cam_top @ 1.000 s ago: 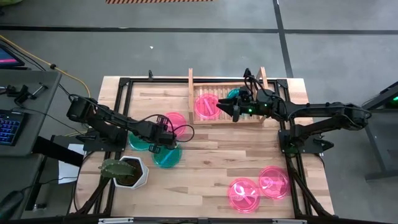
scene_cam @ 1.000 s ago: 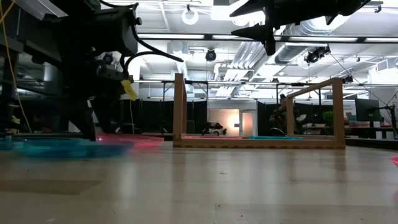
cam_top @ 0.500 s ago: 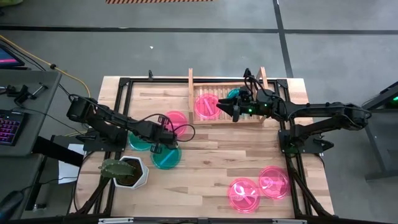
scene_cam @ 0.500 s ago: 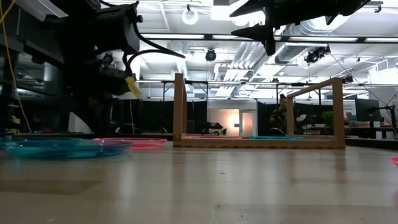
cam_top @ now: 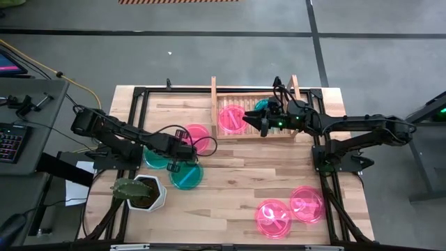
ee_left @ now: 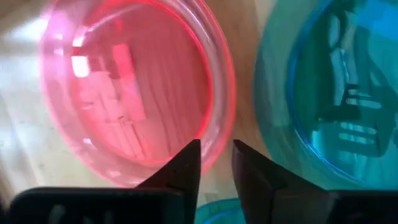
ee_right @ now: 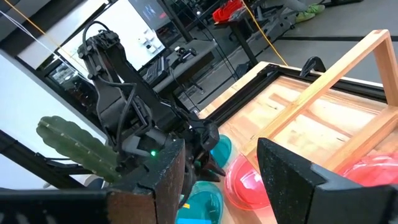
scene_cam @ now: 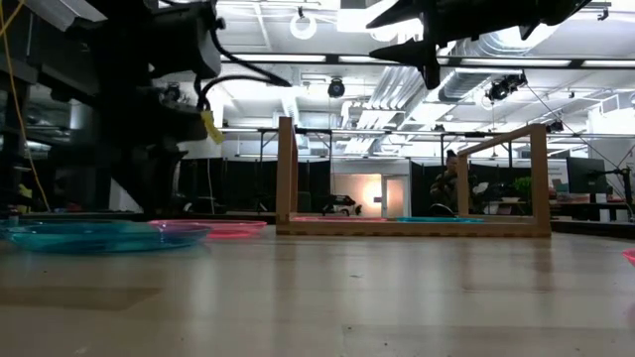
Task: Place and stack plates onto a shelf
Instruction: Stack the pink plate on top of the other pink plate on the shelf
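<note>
- High view first: we see the left gripper (cam_top: pixel 182 148) low over the left half of the table (cam_top: pixel 230 185), at a cluster of plates.
- That cluster holds a pink plate (cam_top: pixel 197 134) and two teal plates (cam_top: pixel 187 176), (cam_top: pixel 157 157), close together just in front of the gripper and beside it.
- From the left wrist view, we find the two dark fingers (ee_left: pixel 180 171) set narrowly apart, their tips pointing at the near rim of the pink plate (ee_left: pixel 134 93); the rim lies at the small gap between them, and we cannot tell whether they pinch it. A teal plate (ee_left: pixel 336 93) lies just beside the pink one.
- We see the shelf (cam_top: pixel 254 111) at the far edge of the table, with one pink plate (cam_top: pixel 231 118) lying in its left half and a teal plate (cam_top: pixel 263 105) partly hidden under the right arm.
- Above the shelf hangs the right gripper (cam_top: pixel 252 120); in its wrist view the fingers (ee_right: pixel 283 168) stand wide apart with nothing between them.
- Two more pink plates (cam_top: pixel 273 217), (cam_top: pixel 307 203) lie near the front right corner, well apart from both arms.
- A white pot (cam_top: pixel 148 193) with a green plant stands at the front left.
</note>
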Motion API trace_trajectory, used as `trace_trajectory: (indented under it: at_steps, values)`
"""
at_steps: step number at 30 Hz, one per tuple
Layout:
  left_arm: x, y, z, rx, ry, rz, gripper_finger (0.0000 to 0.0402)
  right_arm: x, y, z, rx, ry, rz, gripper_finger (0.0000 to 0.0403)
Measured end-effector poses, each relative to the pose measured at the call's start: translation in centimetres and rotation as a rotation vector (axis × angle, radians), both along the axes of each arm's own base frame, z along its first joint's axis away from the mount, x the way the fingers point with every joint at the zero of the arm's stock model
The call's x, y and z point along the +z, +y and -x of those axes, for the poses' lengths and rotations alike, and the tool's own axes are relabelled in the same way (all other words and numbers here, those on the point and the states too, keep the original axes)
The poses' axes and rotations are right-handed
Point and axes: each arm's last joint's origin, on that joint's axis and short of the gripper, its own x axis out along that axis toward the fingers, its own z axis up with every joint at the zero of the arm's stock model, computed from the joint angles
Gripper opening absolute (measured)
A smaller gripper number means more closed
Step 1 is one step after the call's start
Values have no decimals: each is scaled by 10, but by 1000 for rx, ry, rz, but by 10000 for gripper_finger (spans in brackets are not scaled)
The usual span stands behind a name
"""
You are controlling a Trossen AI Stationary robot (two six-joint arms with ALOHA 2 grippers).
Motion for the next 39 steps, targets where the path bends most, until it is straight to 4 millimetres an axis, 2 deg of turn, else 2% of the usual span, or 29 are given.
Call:
trace_trajectory:
  at_steps: [7,16,20,25,27,32,36,39]
  values:
    - [-17,6,8,-59,53,10,126,-1,0,0,0,8,0,186]
    - [-18,15,5,-46,26,-3,130,-1,0,0,0,7,0,186]
    - [-20,20,3,-50,35,-4,100,-1,0,0,-3,7,0,186]
    - [-22,26,3,-28,41,10,15,-1,0,0,-10,6,-4,186]
    - [-21,27,4,-1,32,19,9,-1,0,0,-11,6,-6,186]
    - [-4,29,8,46,61,51,2,0,0,0,-11,4,-8,186]
    - [24,29,8,49,39,70,1,0,0,0,-11,-2,-5,186]
    - [54,29,9,65,-9,74,1,0,0,0,-11,-2,-5,186]
